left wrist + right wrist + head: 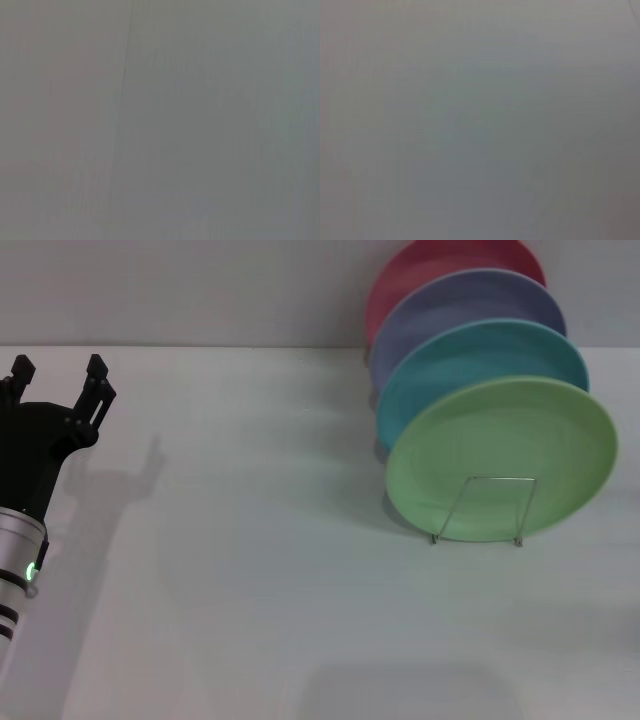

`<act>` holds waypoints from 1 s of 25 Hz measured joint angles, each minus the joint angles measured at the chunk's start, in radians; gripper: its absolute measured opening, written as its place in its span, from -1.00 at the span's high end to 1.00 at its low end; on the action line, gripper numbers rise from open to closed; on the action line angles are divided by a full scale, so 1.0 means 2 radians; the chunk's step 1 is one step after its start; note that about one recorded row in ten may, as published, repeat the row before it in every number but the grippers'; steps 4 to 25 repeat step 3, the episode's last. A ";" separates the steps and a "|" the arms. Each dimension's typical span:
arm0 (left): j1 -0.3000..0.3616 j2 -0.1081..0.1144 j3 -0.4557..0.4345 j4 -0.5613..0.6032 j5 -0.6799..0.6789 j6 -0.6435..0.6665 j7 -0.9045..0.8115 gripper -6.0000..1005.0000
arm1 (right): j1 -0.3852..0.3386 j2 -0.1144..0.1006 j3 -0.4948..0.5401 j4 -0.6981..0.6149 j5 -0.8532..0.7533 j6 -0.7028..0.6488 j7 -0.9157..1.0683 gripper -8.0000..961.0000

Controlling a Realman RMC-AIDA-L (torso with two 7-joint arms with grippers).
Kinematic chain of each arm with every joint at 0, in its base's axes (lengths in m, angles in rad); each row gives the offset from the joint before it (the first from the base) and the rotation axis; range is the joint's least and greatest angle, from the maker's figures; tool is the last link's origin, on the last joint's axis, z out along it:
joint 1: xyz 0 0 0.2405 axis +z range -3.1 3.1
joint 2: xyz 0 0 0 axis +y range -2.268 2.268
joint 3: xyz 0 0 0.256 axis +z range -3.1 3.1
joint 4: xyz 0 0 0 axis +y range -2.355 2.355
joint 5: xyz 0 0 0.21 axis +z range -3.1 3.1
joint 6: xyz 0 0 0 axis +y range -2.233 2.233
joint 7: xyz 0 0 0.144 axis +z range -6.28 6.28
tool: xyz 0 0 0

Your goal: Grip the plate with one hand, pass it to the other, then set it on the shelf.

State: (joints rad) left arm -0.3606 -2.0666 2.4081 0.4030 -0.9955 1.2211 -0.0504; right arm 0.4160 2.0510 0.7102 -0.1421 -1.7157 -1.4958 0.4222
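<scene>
My left gripper (57, 367) hangs over the white table (250, 590) at my far left, its two black fingers spread apart and holding nothing. My right gripper appears in no view, so I cannot tell its state. Both wrist views give only flat grey surface; the head view alone shows the work. Well to the right, the plate (502, 455), round, matte, light green, stands on edge at the front of the shelf (480, 508), behind a thin bent-wire loop. Behind it, in a row and overlapping, stand a teal plate (470, 355), a lavender plate (465, 305) and a red plate (420, 265).
</scene>
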 joint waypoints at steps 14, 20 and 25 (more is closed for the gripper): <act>0.000 0.000 0.000 0.000 0.000 0.001 0.000 -0.68 | 0.000 0.000 0.000 0.000 0.001 0.000 0.000 -0.46; 0.000 0.000 0.000 0.000 0.000 0.001 0.000 -0.68 | 0.000 0.000 0.000 0.000 0.001 0.000 0.000 -0.46; 0.000 0.000 0.000 0.000 0.000 0.001 0.000 -0.68 | 0.000 0.000 0.000 0.000 0.001 0.000 0.000 -0.46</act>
